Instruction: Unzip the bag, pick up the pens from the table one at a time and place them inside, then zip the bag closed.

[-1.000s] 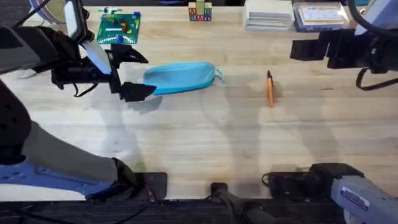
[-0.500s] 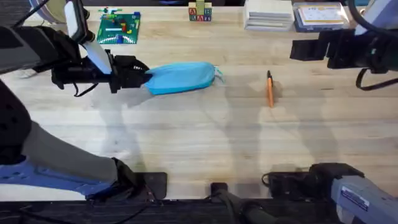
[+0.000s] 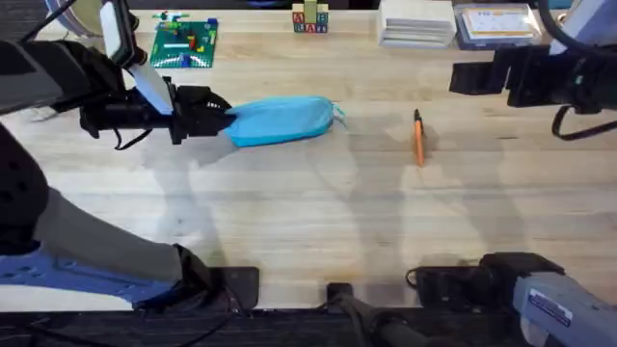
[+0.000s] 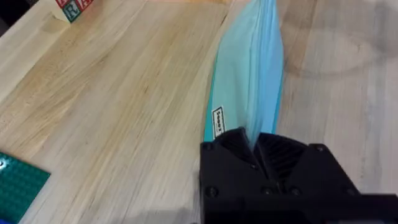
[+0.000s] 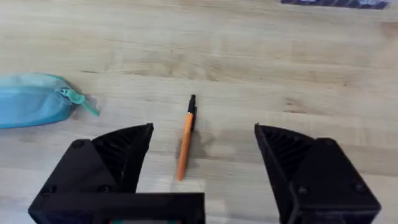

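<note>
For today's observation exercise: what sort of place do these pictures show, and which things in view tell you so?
Probably a robotics lab workbench. Two arms work over a wood-grain table: the left gripper is shut on a blue bag, the right gripper hangs open above an orange pen. A green brick baseplate and letter blocks sit behind.

Left gripper (image 3: 220, 119) clamped on bag (image 3: 281, 120) left end; orange pen (image 3: 418, 138) well right on table (image 3: 308, 222).

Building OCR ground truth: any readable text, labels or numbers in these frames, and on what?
"R" on a letter block at the table's far edge; its other letters are cut off.
Small white tag on the bag: printed, too small to read.
White label on the right arm: print too small to read.
Flat cases at the far edge: any print is blurred.
</note>
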`<action>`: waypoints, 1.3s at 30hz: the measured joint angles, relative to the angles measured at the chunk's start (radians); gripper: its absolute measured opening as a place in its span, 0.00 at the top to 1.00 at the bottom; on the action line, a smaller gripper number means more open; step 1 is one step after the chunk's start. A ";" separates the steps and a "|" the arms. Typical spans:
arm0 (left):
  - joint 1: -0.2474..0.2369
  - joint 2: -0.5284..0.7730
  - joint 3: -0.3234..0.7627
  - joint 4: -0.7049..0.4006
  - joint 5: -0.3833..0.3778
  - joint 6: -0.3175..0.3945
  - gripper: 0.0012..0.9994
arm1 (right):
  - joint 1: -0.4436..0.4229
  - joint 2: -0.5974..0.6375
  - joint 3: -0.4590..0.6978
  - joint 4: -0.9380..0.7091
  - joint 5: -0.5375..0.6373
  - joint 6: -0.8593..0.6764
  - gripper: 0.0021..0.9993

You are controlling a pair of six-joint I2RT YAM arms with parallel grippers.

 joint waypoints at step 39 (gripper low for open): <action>0.000 0.000 0.000 0.000 0.000 0.000 0.96 | 0.000 0.543 0.002 0.208 -0.729 -0.670 0.00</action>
